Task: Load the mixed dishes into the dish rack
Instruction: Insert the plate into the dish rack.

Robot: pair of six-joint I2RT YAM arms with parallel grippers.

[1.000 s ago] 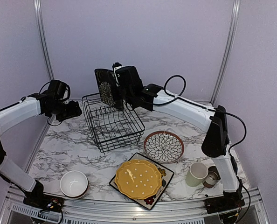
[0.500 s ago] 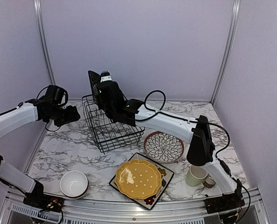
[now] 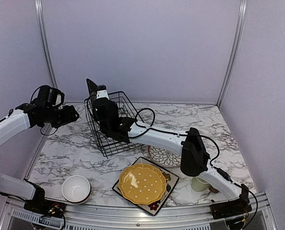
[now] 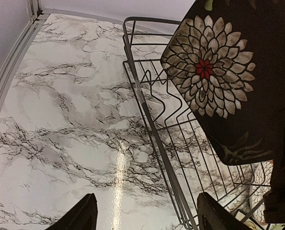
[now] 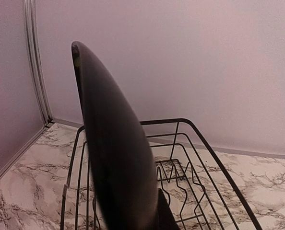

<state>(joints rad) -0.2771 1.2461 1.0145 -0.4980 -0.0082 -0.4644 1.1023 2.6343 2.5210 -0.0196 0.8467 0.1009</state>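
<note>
My right gripper [image 3: 102, 101] is shut on a black square plate [image 3: 90, 87] with a white-and-red flower and holds it upright over the left end of the dish rack [image 3: 125, 136]. In the right wrist view the plate [image 5: 114, 153] shows edge-on above the rack's prongs [image 5: 196, 178]. My left gripper [image 3: 71, 115] is open and empty, just left of the rack; in its view the rack's rim [image 4: 147, 115] runs between its fingers [image 4: 85, 215] and the held plate [image 4: 214, 67] hangs at the upper right. A yellow scalloped plate [image 3: 142, 183] lies on a cream square plate [image 3: 170, 178] with a dark rim.
A white bowl [image 3: 76, 188] sits at the front left. A round flower-patterned plate [image 3: 162, 156] lies right of the rack, partly under my right arm. A pale green mug [image 3: 198, 184] stands at the front right, mostly hidden by that arm. Metal rails border the table.
My right arm has swung left and down with the black plate, from above the rack's back to its left end. My left gripper has drawn back slightly left.
</note>
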